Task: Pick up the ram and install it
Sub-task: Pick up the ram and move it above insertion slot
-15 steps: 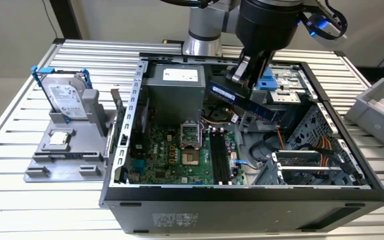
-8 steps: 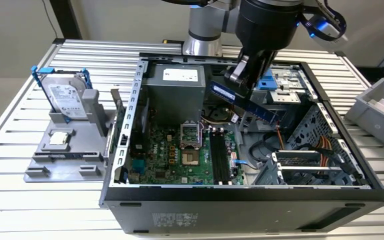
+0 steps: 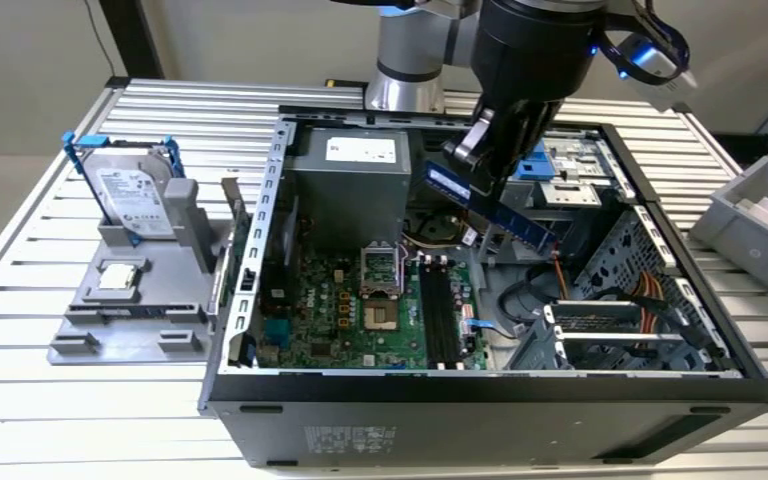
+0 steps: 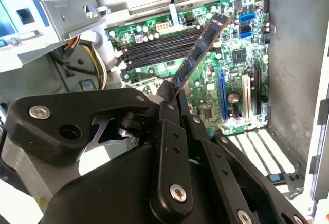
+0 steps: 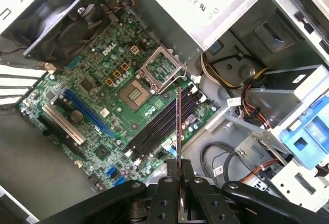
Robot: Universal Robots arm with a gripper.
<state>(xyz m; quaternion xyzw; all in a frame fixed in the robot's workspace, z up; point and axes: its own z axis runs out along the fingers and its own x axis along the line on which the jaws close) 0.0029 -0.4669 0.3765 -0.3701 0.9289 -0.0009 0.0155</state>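
My gripper is shut on the middle of the ram, a long dark blue stick. It hangs tilted in the air over the open computer case, above the motherboard. In the second wrist view the ram juts out from the gripper across the green board, over the black memory slots. The first wrist view catches the ram edge-on, rising from the gripper near the memory slots. The stick touches no slot.
A grey stand on the exterior view's left holds a silver hard drive in a blue frame and a small square chip. A grey bin sits at the right. Inside the case are a power supply, cables and an open processor socket.
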